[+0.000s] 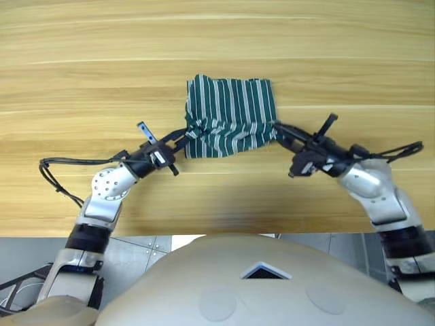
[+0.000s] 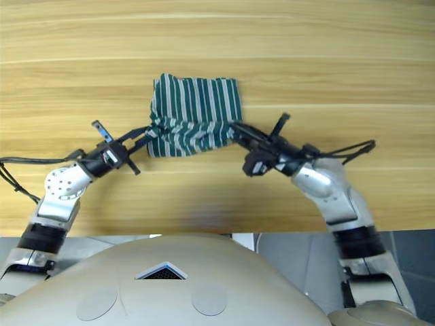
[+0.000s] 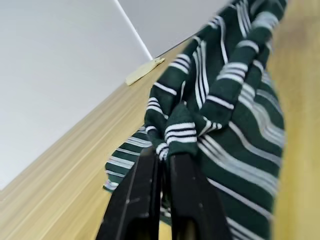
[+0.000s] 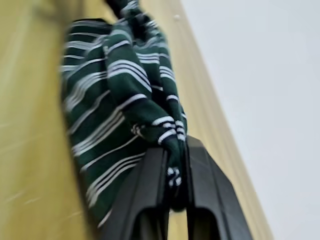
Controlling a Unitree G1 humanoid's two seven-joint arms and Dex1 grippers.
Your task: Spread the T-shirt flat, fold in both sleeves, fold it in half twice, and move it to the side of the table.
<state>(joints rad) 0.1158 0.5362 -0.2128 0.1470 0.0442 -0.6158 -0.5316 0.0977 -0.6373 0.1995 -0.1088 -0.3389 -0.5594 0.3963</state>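
Both the left gripper (image 1: 182, 138) and right gripper (image 1: 280, 129) are clamped on the near corners of the folded T-shirt (image 1: 231, 112), which stretches between them toward the table's (image 1: 81, 68) far edge.

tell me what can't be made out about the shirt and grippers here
- T-shirt sleeves and collar: head views, folded inside the bundle.
- Cloth pinched inside the left gripper: left wrist view, hidden by its fingers.
- Far part of the T-shirt: right wrist view, blurred and cut off by the frame edge, beyond the right gripper.
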